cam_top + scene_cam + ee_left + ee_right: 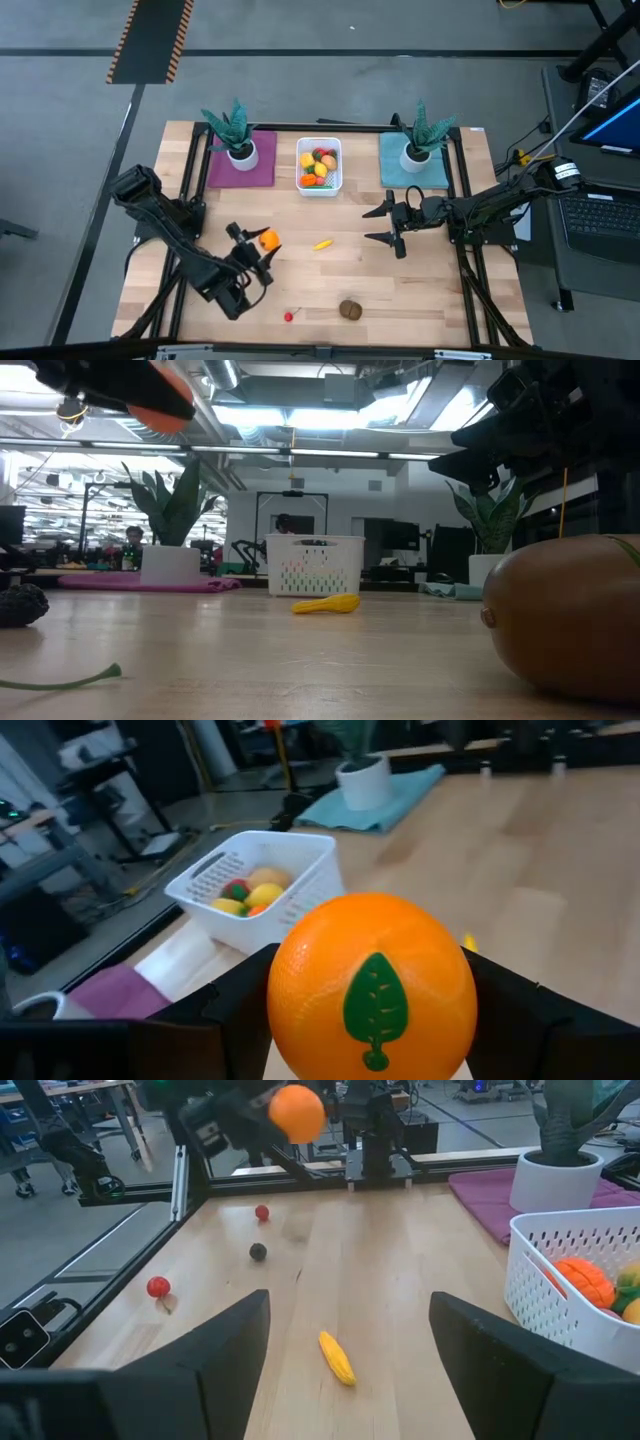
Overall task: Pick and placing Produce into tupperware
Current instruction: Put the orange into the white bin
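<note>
An orange (372, 985) with a green leaf mark hangs above the table's near left part, with my left gripper (262, 245) shut on it. The white tupperware (319, 165) stands at the far middle on its base, with several pieces of produce inside. Lying on the wood are a yellow piece (323, 243), a brown kiwi (350, 309) and a red cherry (290, 316). My right gripper (383, 224) hovers open right of centre, its fingers either side of nothing, and the yellow piece (337, 1357) lies ahead of it. My left gripper pinches the orange between its two fingers (235, 1015), one on each opposite side (285, 990) of the fruit. The fingers come at it nearly level. The orange (160, 405) is lifted well clear of the table.
Two teal spiky plants in white pots stand on a purple mat (241, 172) and a teal mat (413, 175) either side of the tub. Small red pieces (158, 1287) and a dark one (258, 1252) lie by the table's near edge. Black frame rails run along the table's edges.
</note>
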You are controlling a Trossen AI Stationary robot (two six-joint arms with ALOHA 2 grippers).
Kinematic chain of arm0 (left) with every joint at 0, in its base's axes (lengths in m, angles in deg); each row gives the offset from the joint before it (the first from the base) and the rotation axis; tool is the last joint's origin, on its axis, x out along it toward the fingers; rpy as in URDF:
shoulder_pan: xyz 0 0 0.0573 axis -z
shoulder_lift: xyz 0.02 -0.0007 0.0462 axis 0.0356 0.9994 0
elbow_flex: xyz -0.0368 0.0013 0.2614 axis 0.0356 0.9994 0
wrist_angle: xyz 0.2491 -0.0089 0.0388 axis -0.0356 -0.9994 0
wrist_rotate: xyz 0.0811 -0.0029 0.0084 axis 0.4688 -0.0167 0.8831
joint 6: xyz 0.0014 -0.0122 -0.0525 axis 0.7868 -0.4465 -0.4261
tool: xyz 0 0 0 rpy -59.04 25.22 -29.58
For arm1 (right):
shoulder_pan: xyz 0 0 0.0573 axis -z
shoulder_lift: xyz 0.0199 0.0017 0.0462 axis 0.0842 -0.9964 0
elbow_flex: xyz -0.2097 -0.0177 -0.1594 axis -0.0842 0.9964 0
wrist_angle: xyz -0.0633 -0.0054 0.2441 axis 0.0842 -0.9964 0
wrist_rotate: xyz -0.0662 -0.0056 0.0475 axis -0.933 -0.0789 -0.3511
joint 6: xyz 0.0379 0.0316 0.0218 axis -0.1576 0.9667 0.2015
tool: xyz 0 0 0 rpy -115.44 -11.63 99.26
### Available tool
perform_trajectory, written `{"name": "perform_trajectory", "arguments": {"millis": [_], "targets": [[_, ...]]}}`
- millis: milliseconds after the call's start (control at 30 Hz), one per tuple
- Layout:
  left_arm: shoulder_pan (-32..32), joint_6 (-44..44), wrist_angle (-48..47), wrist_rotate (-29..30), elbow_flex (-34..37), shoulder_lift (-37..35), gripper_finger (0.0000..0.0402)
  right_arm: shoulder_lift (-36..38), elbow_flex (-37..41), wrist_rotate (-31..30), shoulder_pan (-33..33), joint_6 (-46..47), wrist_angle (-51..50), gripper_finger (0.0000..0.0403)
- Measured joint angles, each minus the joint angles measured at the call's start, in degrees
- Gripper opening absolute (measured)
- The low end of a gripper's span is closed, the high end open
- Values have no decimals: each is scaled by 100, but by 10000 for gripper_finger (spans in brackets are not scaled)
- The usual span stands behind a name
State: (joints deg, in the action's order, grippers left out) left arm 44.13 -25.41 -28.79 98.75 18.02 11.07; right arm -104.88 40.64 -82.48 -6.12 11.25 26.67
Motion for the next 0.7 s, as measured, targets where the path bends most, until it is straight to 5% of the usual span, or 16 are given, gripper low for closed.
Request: {"name": "perform_trajectory", "arguments": {"millis": [700], "targets": [[-243, -272, 247, 601, 277, 0, 241, 0, 0, -2, 1, -114, 4, 275]]}}
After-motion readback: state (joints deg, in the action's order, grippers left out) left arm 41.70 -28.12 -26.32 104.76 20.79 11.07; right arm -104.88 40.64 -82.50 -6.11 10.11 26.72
